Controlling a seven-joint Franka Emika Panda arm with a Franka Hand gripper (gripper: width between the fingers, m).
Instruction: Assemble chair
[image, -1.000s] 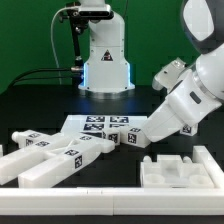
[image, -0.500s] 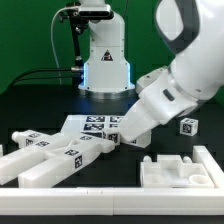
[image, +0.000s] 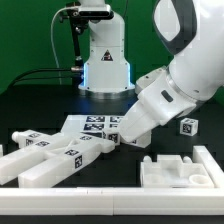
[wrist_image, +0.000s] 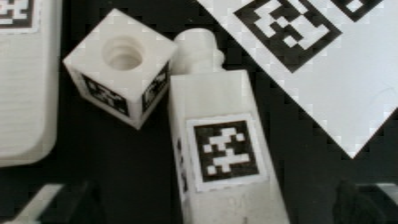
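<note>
gripper (wrist_image: 199, 212) is seen in the wrist view as what seem to be two blurred grey fingertips (wrist_image: 36, 205) set wide apart with nothing held; in the exterior view only the fingertips are hidden, behind its lowered white hand. directly under it a white bar (wrist_image: 210, 105) of the chair is laid flat on the dark table (image: 40, 100). its pegged end appears to touch a small block (wrist_image: 121, 75) with a round hole, which looks tipped onto an edge. just beyond them a corner of the marker board (wrist_image: 311, 40) is found.

a slip is judged possible if the fingers are closed while the bar lies slightly askew between them: it could be twisted, or pushed into the block, which could be knocked away. a fingertip could also be caught on the marker board's edge. farther off, a slotted panel (image: 178, 170) and a tagged cube (image: 187, 125) are set apart from the arm.

no brand or readable writing is shown; only black-and-white square tags are carried by the parts and the board.
</note>
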